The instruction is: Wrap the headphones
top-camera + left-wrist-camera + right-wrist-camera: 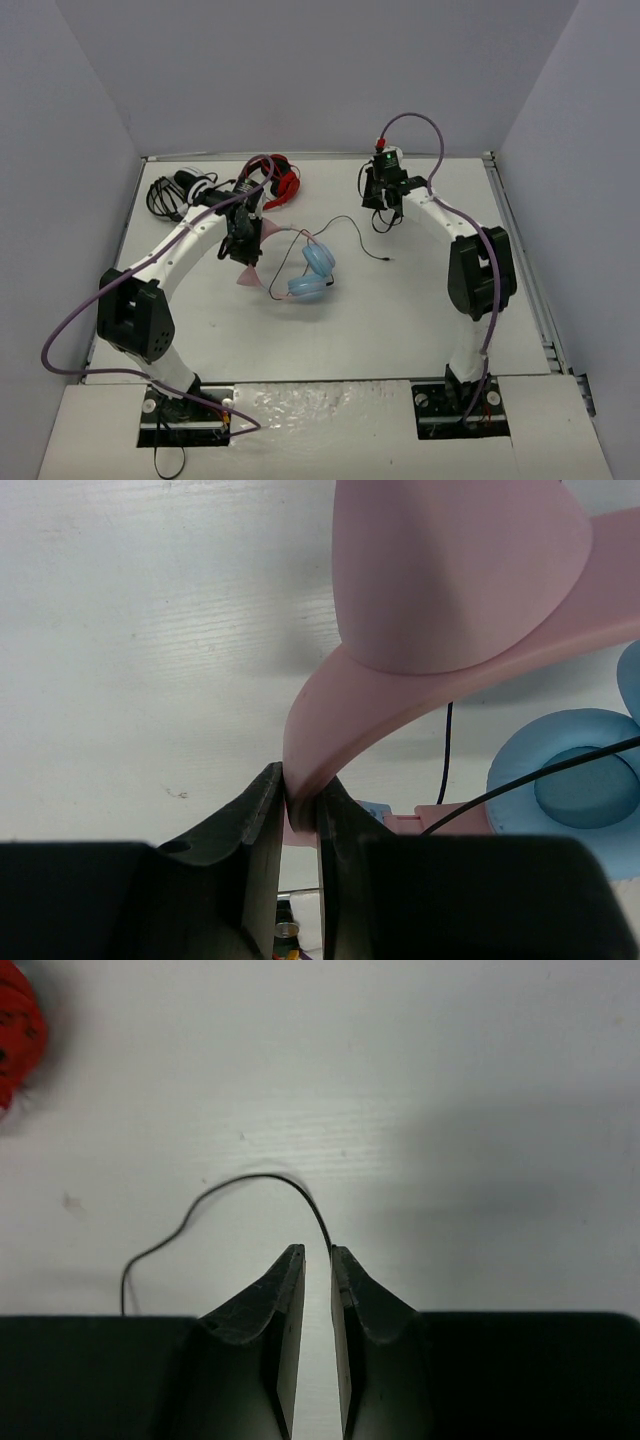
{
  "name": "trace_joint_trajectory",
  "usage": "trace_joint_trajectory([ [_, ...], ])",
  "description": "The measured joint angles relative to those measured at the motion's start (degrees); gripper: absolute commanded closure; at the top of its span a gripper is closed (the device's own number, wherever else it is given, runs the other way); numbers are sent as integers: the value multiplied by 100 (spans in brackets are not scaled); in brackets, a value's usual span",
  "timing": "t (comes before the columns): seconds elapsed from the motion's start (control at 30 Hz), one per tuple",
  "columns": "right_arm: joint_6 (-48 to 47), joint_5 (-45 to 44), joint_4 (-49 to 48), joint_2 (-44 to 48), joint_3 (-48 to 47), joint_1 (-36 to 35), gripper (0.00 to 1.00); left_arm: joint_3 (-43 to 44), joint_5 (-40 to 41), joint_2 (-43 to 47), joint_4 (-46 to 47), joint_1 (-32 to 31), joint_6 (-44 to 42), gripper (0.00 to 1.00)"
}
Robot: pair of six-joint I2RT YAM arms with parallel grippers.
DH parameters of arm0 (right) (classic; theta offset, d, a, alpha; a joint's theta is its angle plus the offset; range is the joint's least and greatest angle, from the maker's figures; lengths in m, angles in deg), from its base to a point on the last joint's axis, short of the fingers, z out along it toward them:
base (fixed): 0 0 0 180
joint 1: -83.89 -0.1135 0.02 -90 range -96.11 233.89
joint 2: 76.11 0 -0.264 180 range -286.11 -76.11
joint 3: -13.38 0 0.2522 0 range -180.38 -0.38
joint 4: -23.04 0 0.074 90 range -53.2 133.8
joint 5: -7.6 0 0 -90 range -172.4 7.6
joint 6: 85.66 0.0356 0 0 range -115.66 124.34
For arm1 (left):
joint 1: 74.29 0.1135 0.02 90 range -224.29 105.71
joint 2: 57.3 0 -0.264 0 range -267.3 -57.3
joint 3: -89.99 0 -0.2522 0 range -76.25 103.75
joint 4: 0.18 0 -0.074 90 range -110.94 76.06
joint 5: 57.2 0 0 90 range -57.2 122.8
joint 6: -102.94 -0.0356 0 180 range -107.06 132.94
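The headphones lie mid-table with a pink cat-eared headband (250,277) and light blue ear cups (318,261). My left gripper (244,258) is shut on the headband; in the left wrist view (302,800) the pink band (420,680) is pinched between the fingertips, with an ear cup (570,780) to the right. The thin black cable (345,222) trails right to its plug (386,260). My right gripper (380,205) is raised at the back, jaws a narrow gap apart (318,1252). The cable (230,1185) arcs to the right fingertip's inner edge; I see no clamping.
Red-and-black headphones (282,180) lie at the back centre, also at the right wrist view's top left (15,1035). Black-and-white headphones with coiled cable (180,190) lie at the back left. White walls enclose the table on three sides.
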Motion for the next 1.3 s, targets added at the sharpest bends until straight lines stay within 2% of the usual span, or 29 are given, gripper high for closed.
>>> trace_joint_trajectory([
  [0.23, -5, 265, 292, -319, 344, 40, 85, 0, -20, 0, 0, 0, -2, 100],
  [0.8, -265, 452, 381, -320, 1072, 31, 84, 9, -37, 2, 2, 0, -2, 100],
  [1.07, -348, 471, 372, -321, 1113, -92, 78, 9, -39, 2, 3, 0, -2, 100],
  [1.3, -350, 420, 372, -321, 1138, -359, 76, 9, -41, 2, 4, 0, -2, 100],
])
